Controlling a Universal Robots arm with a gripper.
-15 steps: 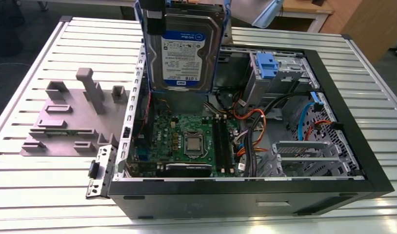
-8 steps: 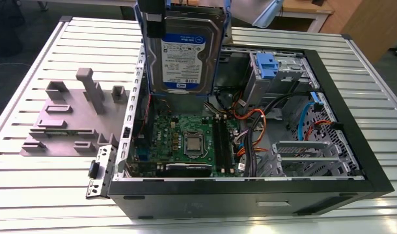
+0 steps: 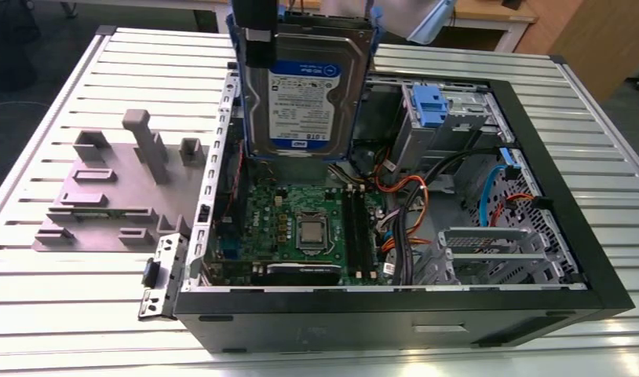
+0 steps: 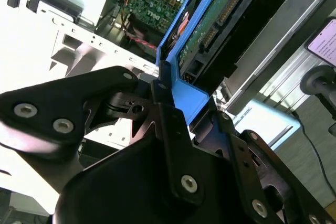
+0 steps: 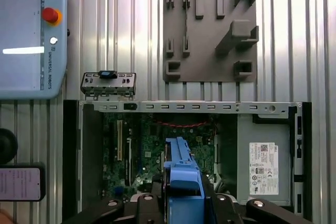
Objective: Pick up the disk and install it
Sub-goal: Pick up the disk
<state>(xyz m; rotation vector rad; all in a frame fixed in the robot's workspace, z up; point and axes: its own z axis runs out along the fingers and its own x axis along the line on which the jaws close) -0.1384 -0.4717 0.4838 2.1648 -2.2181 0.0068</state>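
- Clamped by the gripper point(image 4: 181, 100): the disk point(image 3: 304, 86), pinched from both sides at one end of its blue carrier frame point(image 5: 181, 166).
- Hangs straight down from the gripper in the exterior view, with the long axis near vertical and the label side turned toward that camera. Shows its circuit-board side in the second wrist view.
- Suspended over the open computer case point(image 3: 403, 322), above the motherboard point(image 3: 298, 228). Judged to touch neither.
- Sits to the exterior view's left of the drive cage point(image 3: 456, 126) and its blue tab point(image 3: 429, 102): near the cage, not inside it. Judged as picked up and not yet installed.
- Governing relation: already in the grip, so no reach toward the disk is called for. Leaves only the offset between the hanging disk and the cage beside it.
- Count above the case: one disk, one gripper. Count inside the case: one drive cage, one blue tab, one grey box with a white label point(image 5: 264, 153).
- Count on the slatted table point(image 3: 68, 314): one grey fixture plate point(image 3: 110, 188), well apart from the disk, and one loose bracket point(image 3: 157, 283) just beside the case wall.
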